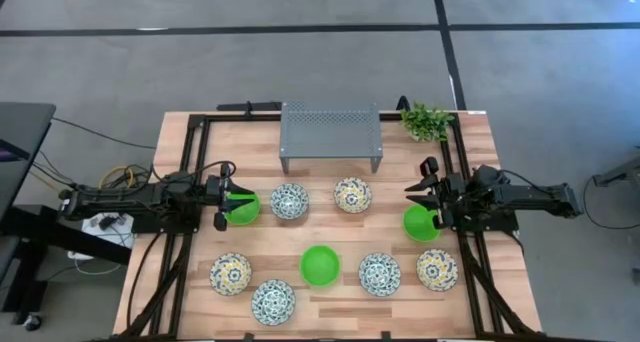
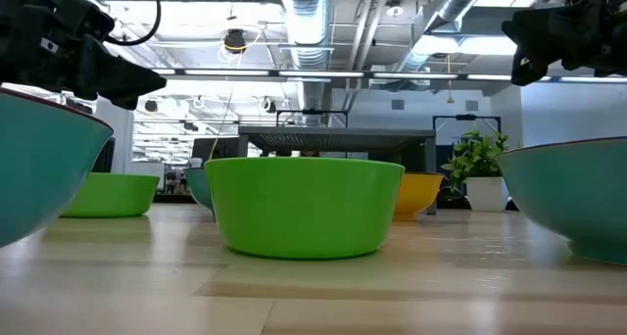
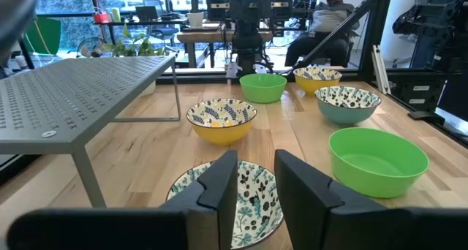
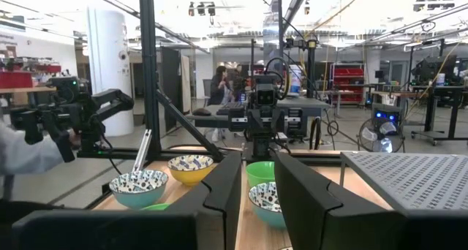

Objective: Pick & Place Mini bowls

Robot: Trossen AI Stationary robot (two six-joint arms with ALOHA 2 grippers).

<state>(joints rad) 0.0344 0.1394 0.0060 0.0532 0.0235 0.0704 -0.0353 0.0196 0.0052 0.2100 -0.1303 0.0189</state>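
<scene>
Nine mini bowls sit upright on the wooden table [image 1: 330, 322]. Three are green [image 1: 320, 265], [image 1: 246, 212], [image 1: 420, 226]. Three have a blue pattern [image 1: 290, 200], [image 1: 272, 302], [image 1: 379, 273]. Three have a yellow pattern [image 1: 352, 194], [image 1: 230, 273], [image 1: 436, 269]. My left gripper [image 1: 236, 202] [image 3: 256, 158] hovers level over the left green bowl, open, with nothing between its fingers. My right gripper [image 1: 414, 204] [image 4: 257, 158] hovers over the right green bowl, open and empty as well.
A grey perforated rack [image 1: 330, 132] stands at the table's far middle, with a small leafy plant [image 1: 427, 120] at the far right corner. Black frame rails [image 1: 190, 182] run along both sides. People show beyond the table [image 3: 329, 9], [image 4: 219, 85].
</scene>
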